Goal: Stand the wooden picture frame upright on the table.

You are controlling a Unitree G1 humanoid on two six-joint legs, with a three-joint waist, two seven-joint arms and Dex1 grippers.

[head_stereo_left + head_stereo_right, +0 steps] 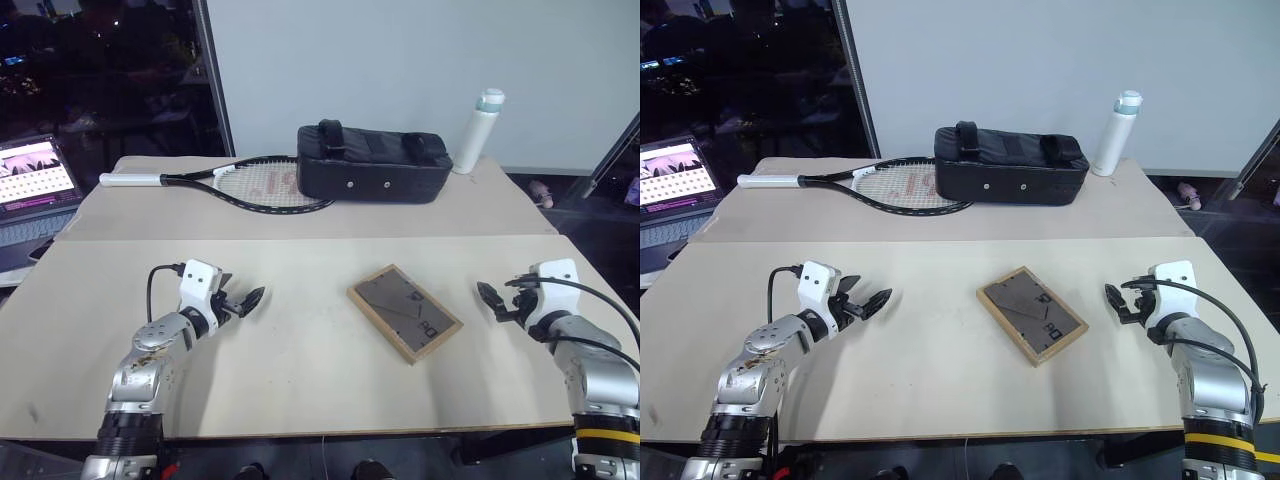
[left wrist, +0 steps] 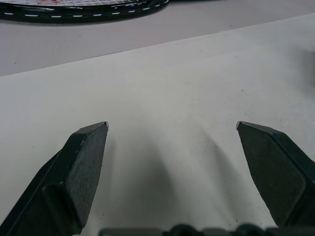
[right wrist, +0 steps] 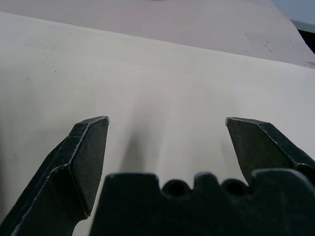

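The wooden picture frame lies flat on the tabletop with its dark back board facing up, turned at an angle, between my two hands and touching neither. My left hand hovers well off to the frame's left, fingers spread wide and empty, pointing toward it. My right hand sits nearer, just off the frame's right corner, also spread wide with nothing in it. Beyond, on the farther tabletop, rest a racket, a black bag and a white bottle.
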